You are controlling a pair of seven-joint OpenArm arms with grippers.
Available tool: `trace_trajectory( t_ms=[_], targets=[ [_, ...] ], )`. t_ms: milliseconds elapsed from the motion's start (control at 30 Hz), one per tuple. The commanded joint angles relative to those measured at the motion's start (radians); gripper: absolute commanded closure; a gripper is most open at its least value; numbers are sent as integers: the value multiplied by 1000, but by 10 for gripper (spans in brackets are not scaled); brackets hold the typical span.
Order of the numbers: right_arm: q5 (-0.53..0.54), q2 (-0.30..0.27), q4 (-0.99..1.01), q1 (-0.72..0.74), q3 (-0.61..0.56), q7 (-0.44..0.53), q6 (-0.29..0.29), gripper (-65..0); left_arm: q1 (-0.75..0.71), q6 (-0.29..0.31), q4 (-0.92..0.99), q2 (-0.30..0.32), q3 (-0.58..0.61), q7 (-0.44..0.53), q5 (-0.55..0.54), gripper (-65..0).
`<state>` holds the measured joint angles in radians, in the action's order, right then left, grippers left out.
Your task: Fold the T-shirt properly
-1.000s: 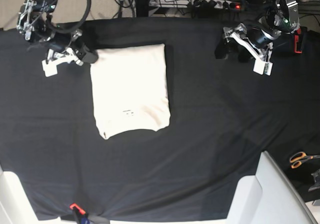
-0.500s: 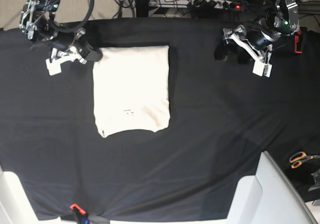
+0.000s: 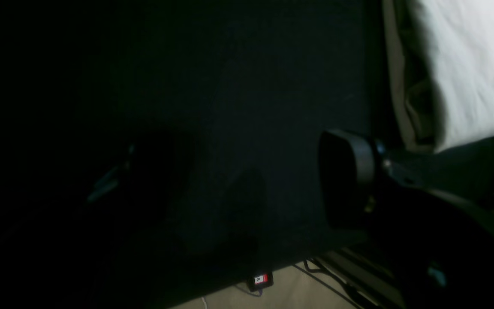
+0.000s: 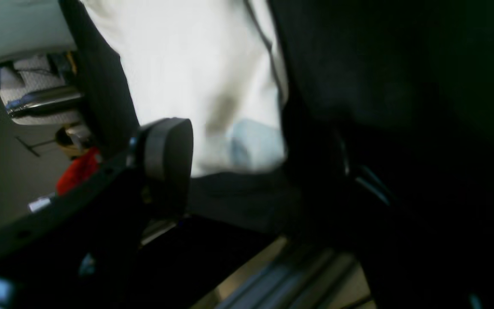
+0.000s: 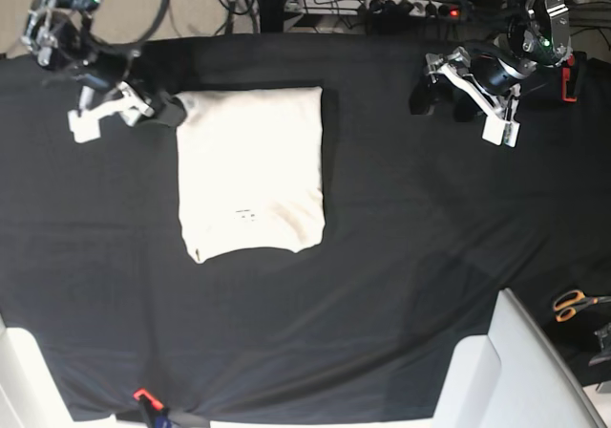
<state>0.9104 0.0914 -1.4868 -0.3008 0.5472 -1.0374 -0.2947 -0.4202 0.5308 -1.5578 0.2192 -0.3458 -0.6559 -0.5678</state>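
I find almost nothing legible. My left wrist camera shows a small red-and-white tag at the bottom centre of the frame; it bears a mark I cannot make out. On the T-shirt, left of centre in the base view, sits a tiny dark label mark, too small to read.

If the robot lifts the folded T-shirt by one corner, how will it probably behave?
The T-shirt is thin cloth in soft layers, so it would probably droop and partly unfold. It looks light, so a push may slide or wrinkle it on the black table cover. It should not roll or break.
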Motion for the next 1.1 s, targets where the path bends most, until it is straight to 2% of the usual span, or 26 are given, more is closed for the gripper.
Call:
trace_trajectory(
  t_ms=[0, 100, 167, 233, 300, 400, 433, 467, 633, 733, 833, 900, 933, 1000, 1067],
  targets=[
    [31, -3, -51, -19, 23, 4, -8, -402, -9, 9, -37, 10, 1, 12, -14, -510],
    [31, 1, -128, -84, 103, 4, 30, -402, -75, 9, -119, 13, 29, 12, -16, -510],
    [32, 1, -166, -140, 153, -1, 32, -402, -159, 9, -198, 13, 32, 12, -16, -505],
    [34, 1, -188, -202, 190, -8, 32, -378, -243, 9, -261, 12, 34, 14, -14, -446],
    [62, 0, -193, -268, 213, -8, 32, -317, -317, 9, -289, 12, 41, 15, -14, -326],
    [134, -9, -145, -358, 221, -8, 30, -134, -395, 4, -273, 9, 44, 15, -14, -43],
    [154, -12, -107, -378, 216, -13, 25, -60, -412, 4, -257, 9, 44, 15, -14, 0],
    [163, -22, -64, -383, 201, -27, 18, -3, -421, 2, -229, 9, 44, 15, -14, 0],
    [157, -103, 234, -315, 80, -60, 12, -8, -385, 2, -16, 9, 64, 18, 2, 0],
    [55, -158, 432, -222, -46, -13, 12, -6, -294, 1, 165, -1, 139, 31, 167, 0],
    [-152, -195, 638, -107, -255, 153, 10, -6, -191, -1, 397, -63, 238, 175, 424, 0],
    [-296, -196, 768, -48, -410, 343, 10, -8, -122, -30, 587, -111, 282, 313, 575, 0],
    [-374, -193, 832, -24, -491, 447, 10, -8, -87, -53, 687, -129, 291, 382, 630, 0],
    [-551, -184, 989, 28, -695, 714, 13, -8, 1, -99, 945, -159, 314, 562, 714, 0],
    [-706, -166, 1167, 68, -869, 977, 16, -8, 109, -108, 1219, -163, 331, 764, 748, 0]
  ],
)
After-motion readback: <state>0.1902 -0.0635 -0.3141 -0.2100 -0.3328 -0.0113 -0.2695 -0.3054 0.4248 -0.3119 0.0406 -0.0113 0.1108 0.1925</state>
